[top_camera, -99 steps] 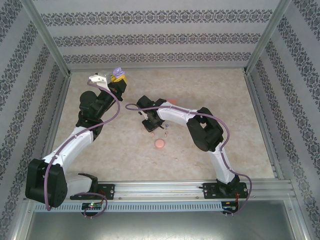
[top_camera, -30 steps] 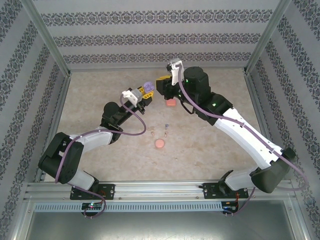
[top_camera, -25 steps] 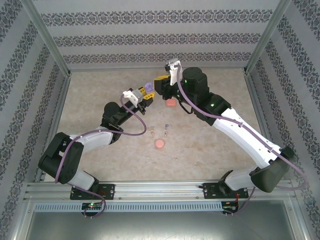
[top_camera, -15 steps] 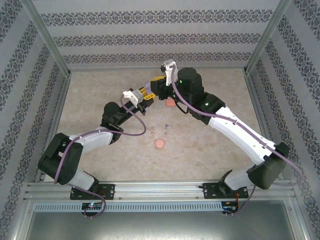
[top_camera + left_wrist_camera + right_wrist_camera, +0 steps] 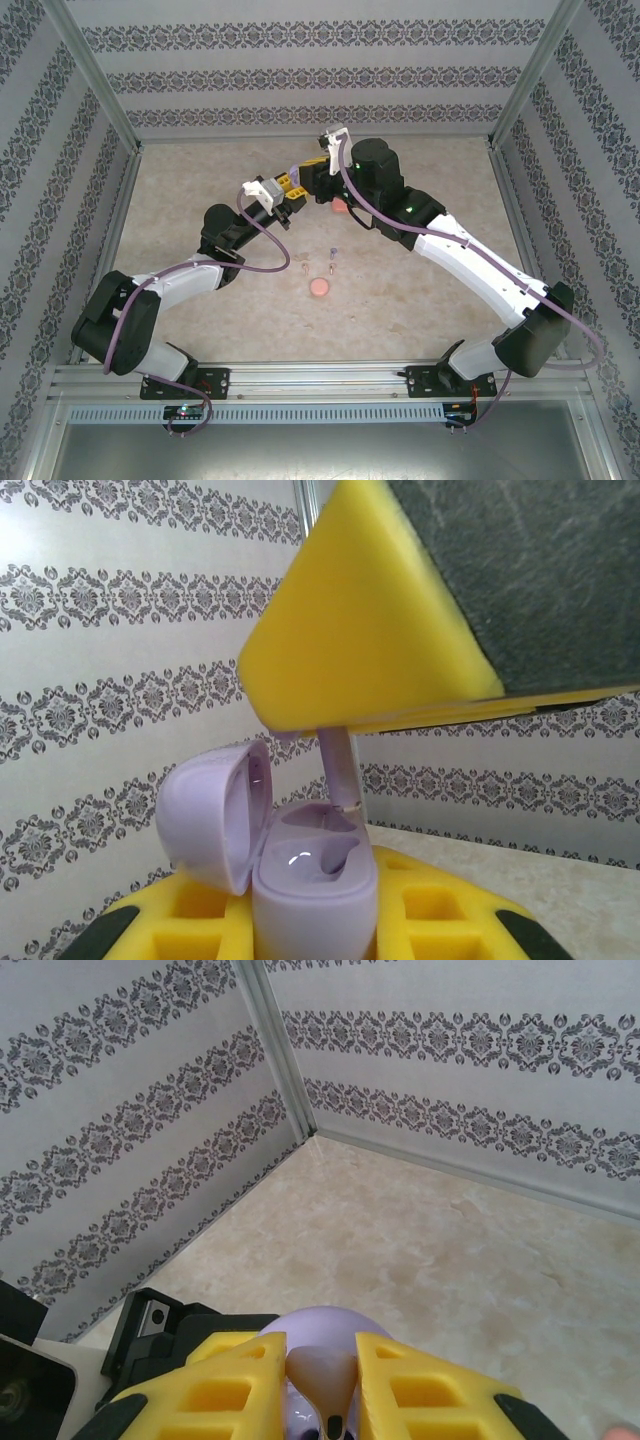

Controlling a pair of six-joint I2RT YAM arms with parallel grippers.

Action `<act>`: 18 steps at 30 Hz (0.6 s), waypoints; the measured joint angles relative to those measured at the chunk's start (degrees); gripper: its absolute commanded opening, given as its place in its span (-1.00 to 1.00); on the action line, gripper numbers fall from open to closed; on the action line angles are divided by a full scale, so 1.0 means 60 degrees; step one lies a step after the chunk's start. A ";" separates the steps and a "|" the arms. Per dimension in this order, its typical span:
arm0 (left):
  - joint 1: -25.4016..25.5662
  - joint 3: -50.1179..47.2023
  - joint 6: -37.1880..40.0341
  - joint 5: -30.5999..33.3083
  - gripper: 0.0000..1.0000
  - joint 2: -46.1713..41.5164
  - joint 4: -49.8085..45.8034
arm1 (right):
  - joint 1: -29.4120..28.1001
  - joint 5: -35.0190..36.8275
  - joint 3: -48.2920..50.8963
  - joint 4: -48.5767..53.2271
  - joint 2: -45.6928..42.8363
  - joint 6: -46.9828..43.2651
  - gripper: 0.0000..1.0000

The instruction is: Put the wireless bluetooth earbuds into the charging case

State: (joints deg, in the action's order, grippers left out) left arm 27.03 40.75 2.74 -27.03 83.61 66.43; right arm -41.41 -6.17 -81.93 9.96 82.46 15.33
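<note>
Beige tabletop point(image 5: 400, 320), salmon case point(image 5: 319, 287) (buds point(image 5: 332, 252) nearby)

Beige marbled tabletop point(image 5: 450, 180) inside damask-striped walls point(image 5: 320, 80), aluminium rail point(image 5: 320, 378) along near edge.

Damask-striped walls point(image 5: 320, 75) enclose a beige marbled table point(image 5: 380, 320).
</note>
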 measured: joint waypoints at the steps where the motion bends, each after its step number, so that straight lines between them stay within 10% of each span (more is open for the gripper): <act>1: 0.0000 0.0000 0.0000 0.0000 -1.00 0.0000 -0.0004 | -0.0022 -0.0036 0.0000 0.0000 0.0011 0.0000 -0.54; 18: 0.0000 0.0007 0.0004 -0.0066 -1.00 -0.0025 -0.0372 | -0.0080 -0.0007 0.0310 -0.0204 0.0106 -0.0011 -0.56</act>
State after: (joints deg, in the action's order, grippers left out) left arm 27.03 40.80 2.76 -27.42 83.46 64.20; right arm -41.89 -6.22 -80.07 8.73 83.09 15.27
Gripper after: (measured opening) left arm 0.217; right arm 0.221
